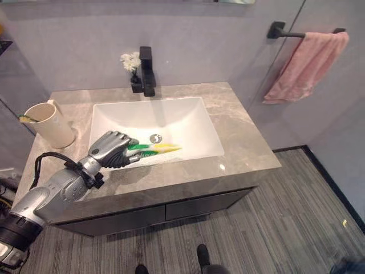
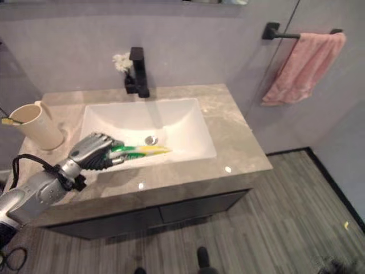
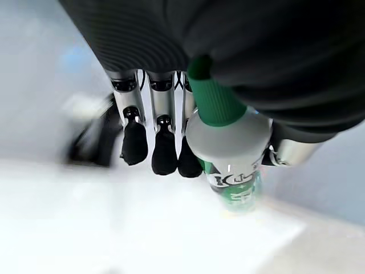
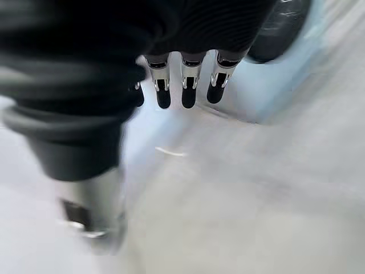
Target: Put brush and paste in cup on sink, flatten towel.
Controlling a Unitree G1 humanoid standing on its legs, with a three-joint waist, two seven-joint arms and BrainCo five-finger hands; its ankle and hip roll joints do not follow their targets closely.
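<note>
Left hand [image 1: 112, 149] is clenched round the paste [image 1: 153, 149] over the basin's front-left edge — lift it clear, swing left to the cup [image 1: 50, 124] on the worktop [image 1: 239, 142], lower it cap-down without tipping the cup — right hand [image 4: 182, 85] is moving fast, open.

1. A bathroom: a white sink [image 1: 188, 123] in a stone-look counter [image 1: 239, 142], just beyond the left hand [image 1: 111, 149].
2. Black faucet [image 1: 147, 71] behind it.
3. Pink towel [image 1: 305, 65] on a wall bar [image 1: 285, 33], far to its right.
</note>
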